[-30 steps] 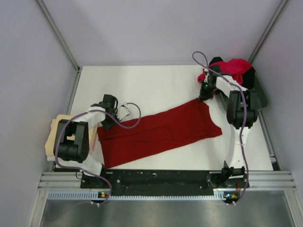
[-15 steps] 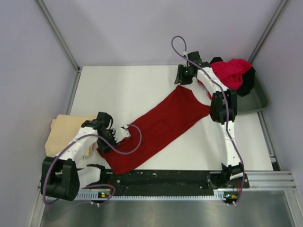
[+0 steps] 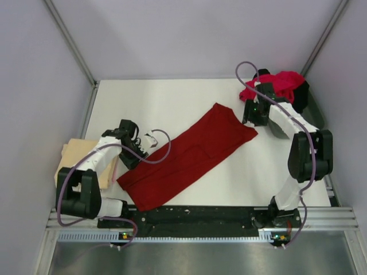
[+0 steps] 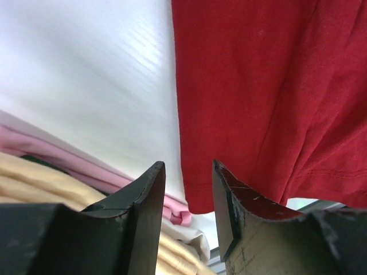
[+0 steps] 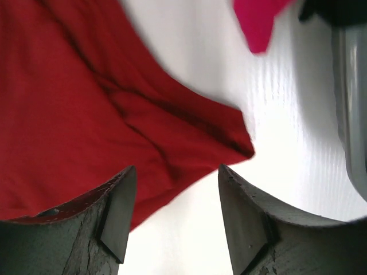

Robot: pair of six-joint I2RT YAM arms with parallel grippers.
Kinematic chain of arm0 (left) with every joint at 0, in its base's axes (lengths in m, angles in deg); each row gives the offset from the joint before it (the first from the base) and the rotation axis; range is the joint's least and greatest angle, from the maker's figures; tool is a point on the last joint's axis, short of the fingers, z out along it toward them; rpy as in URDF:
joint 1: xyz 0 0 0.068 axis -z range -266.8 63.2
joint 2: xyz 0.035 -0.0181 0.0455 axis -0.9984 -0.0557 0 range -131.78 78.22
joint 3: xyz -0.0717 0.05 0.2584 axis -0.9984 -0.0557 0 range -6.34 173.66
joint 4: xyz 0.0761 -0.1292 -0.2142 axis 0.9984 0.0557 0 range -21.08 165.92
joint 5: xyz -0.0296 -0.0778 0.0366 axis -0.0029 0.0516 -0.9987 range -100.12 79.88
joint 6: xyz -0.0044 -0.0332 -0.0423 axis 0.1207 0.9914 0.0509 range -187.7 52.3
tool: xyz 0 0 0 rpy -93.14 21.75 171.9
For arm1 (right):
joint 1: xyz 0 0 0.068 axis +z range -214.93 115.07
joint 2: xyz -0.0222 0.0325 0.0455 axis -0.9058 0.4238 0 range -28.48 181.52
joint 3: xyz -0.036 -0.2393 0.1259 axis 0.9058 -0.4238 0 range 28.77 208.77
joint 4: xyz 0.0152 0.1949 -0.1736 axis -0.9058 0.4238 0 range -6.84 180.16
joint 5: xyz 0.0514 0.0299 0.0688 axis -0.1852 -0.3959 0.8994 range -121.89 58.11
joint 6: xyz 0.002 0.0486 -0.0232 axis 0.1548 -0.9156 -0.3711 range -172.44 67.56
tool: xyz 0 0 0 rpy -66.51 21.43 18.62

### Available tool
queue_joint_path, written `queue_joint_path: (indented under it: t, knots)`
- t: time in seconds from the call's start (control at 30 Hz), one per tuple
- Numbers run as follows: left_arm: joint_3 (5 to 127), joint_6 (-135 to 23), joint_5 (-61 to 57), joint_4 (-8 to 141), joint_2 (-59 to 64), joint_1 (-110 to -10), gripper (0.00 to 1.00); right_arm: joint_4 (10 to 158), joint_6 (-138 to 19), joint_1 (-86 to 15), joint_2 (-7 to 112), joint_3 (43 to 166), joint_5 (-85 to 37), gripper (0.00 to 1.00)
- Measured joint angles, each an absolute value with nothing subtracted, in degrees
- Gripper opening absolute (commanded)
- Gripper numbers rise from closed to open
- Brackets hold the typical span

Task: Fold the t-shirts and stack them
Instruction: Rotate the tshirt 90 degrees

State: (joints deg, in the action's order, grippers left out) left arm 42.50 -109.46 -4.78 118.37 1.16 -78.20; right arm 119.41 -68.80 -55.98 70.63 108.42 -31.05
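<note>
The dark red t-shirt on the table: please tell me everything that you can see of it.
The dark red t-shirt is soft, matte, cotton-like cloth, laid flat on the white table as a long narrow band, seemingly folded lengthwise. It runs diagonally from near the left gripper to near the right gripper. A stitched hem shows at the near-left end; shallow creases mark the far-right corner. Both grippers' fingers are open and neither holds it.

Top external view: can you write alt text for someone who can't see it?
A dark red t-shirt lies flat and diagonal on a white table, with the left gripper and right gripper at its opposite ends. A heap of bright red and black shirts sits far right; a beige shirt lies at the left edge.
</note>
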Motion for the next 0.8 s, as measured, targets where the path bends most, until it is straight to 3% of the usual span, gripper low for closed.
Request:
queue_joint_path:
  t: [0.07,0.13,0.3,0.5,0.67,0.73,0.8]
  knots:
    - [42.3,-109.1,-4.8,118.0,-0.4,-78.2,0.43,118.5,-69.1,-57.4,71.6,104.1,-31.4,0.57]
    - [42.0,-108.7,-4.8,117.7,-1.2,-78.2,0.43,118.4,-69.1,-58.5,74.5,102.2,-31.7,0.51]
    - [40.6,-108.3,-4.2,116.9,-1.0,-78.2,0.44,117.9,-68.9,-58.7,82.1,105.3,-30.9,0.01]
    - [38.4,-108.9,-0.8,117.1,0.4,-78.0,0.47,120.6,-69.0,-58.7,91.9,119.1,-24.7,0.0]
    - [38.4,-109.2,3.2,116.1,-0.4,-73.4,0.47,122.3,-69.5,-58.7,107.1,142.7,-17.5,0.0]
    - [38.7,-109.0,4.9,115.2,-2.1,-68.8,0.46,122.4,-70.4,-58.7,114.7,155.0,-15.1,0.06]
    - [38.8,-108.9,6.0,113.7,-4.8,-62.2,0.46,121.5,-71.9,-58.7,121.6,166.6,-13.0,0.21]
